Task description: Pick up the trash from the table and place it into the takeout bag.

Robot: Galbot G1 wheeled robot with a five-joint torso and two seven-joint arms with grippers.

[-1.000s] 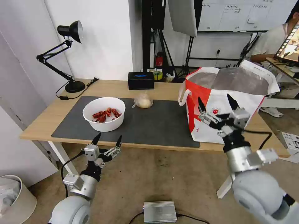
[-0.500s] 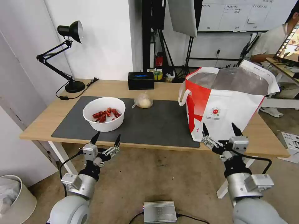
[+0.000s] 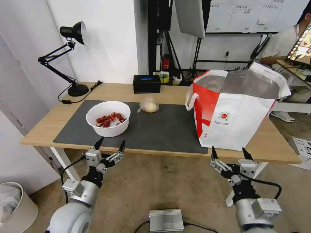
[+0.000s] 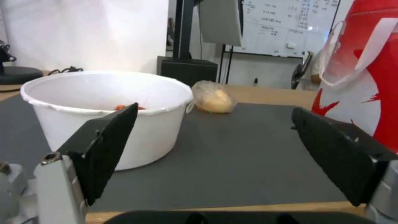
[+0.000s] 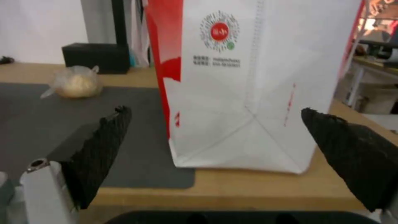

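A white bowl of red crayfish shells (image 3: 108,118) (image 4: 105,109) sits on the dark grey mat (image 3: 162,129) of the light-wood table (image 3: 42,126). Behind it lies a small knotted clear bag with a yellowish lump (image 3: 149,105) (image 4: 213,100) (image 5: 76,84). The takeout bag (image 3: 233,113) (image 5: 248,87), white with red sides and foil lining, stands open at the table's right end. My left gripper (image 3: 110,145) is open below the front edge, in front of the bowl. Below the edge in front of the takeout bag, my right gripper (image 3: 230,153) is open and empty.
A black tissue box (image 3: 146,83) and a black desk lamp (image 3: 69,58) stand at the table's back. A metal box (image 3: 166,220) lies on the floor between my arms. A bin (image 3: 14,207) stands at lower left. Tripods crowd the space behind the table.
My right gripper has dropped from in front of the takeout bag's face to below the table's front edge, staying open. The left gripper has barely moved.
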